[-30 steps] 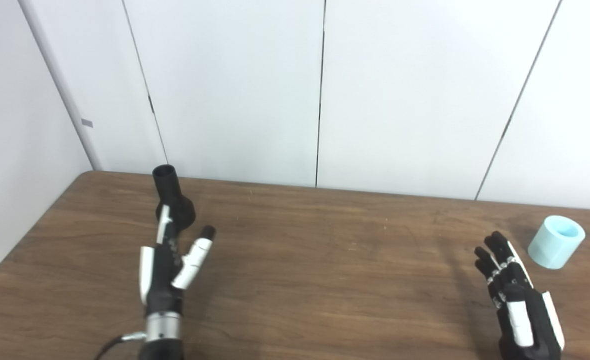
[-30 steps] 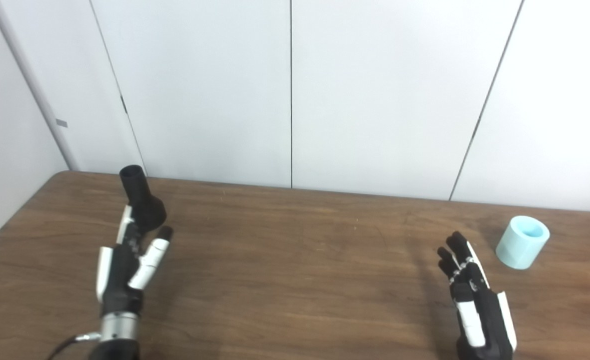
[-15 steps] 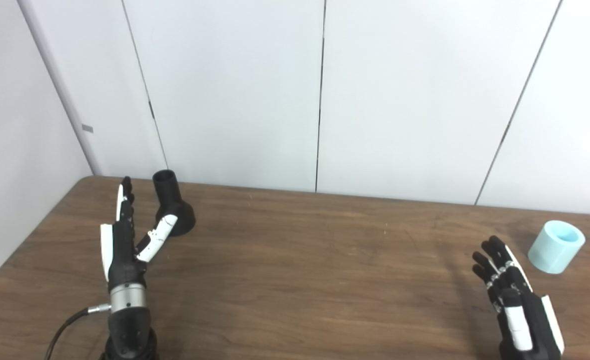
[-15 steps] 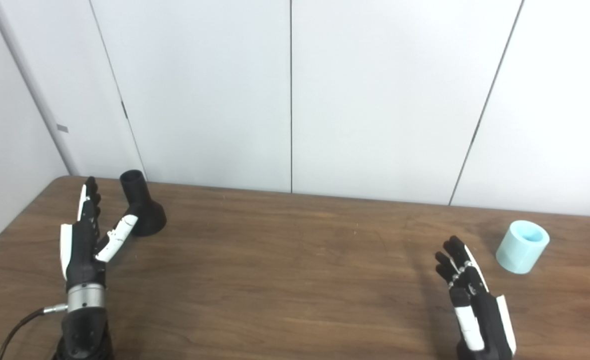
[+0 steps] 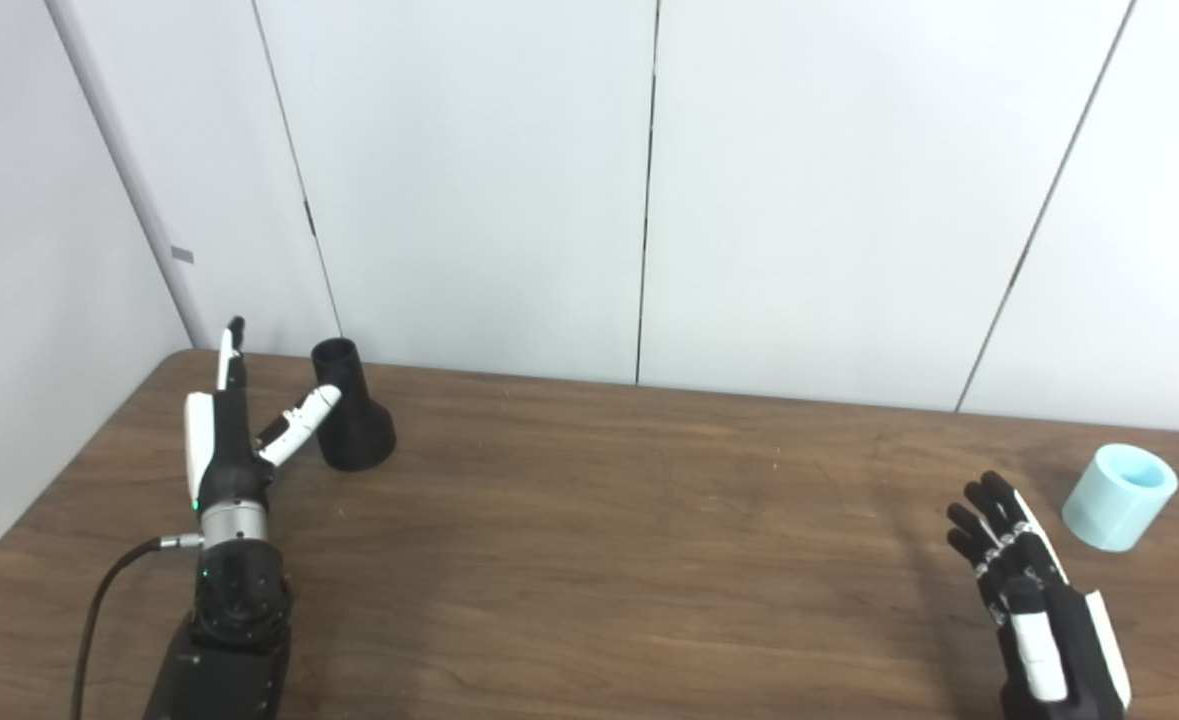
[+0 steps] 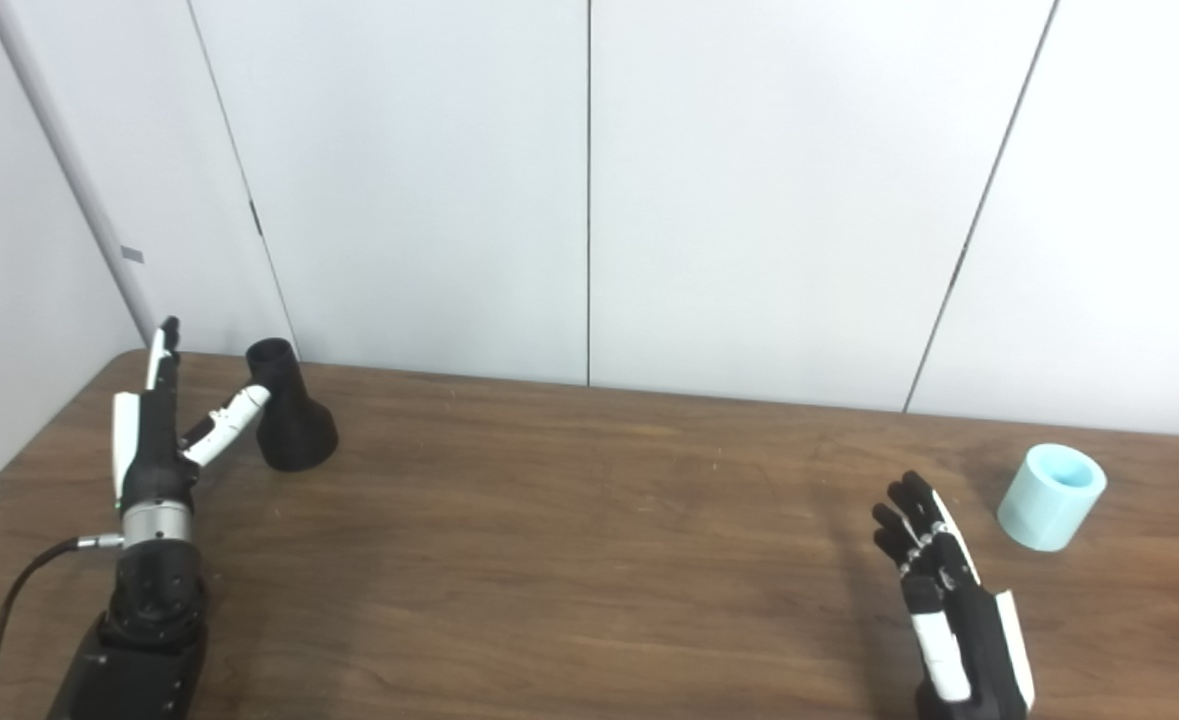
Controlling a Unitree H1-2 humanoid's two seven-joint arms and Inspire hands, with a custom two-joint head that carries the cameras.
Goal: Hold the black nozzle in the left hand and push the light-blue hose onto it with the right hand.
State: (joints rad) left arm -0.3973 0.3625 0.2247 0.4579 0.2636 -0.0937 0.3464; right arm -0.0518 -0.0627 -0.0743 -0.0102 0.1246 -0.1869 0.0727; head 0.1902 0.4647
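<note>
A: Left hand (image 5: pixel 229 440)?
B: Empty, spread wide. Fingers (image 5: pixel 226 355) point up toward the wall, thumb (image 5: pixel 299 418) angles out to the right. It sits at the far left of the bench (image 5: pixel 589 520), arm coming up from the bottom edge with a black cable (image 5: pixel 99 610) trailing off the wrist.

A: Nozzle?
B: Black nozzle (image 5: pixel 349 420) stands upright on its flared base, narrow open end up, near the bench's back left corner. It's just to the right of the left hand. Thumb tip overlaps the neck in both eye views; contact or just in front, cannot tell. Nothing is wrapped around it.

A: Right hand (image 5: pixel 1034 590)?
B: Also empty, unclenched, fingers loosely extended and slightly curled, thumb side toward the camera. It's at the lower right, low over the bench.

A: Hose?
B: Light-blue hose (image 5: pixel 1119 497), a short hollow cylinder, on the bench at the far right, upright so its open end faces up. It lies beyond and to the right of the right hand, near it but apart, no contact. Well apart from the nozzle, full bench width between them.

A: Background?
B: White panelled wall (image 5: pixel 649 180) with dark vertical seams.
</note>
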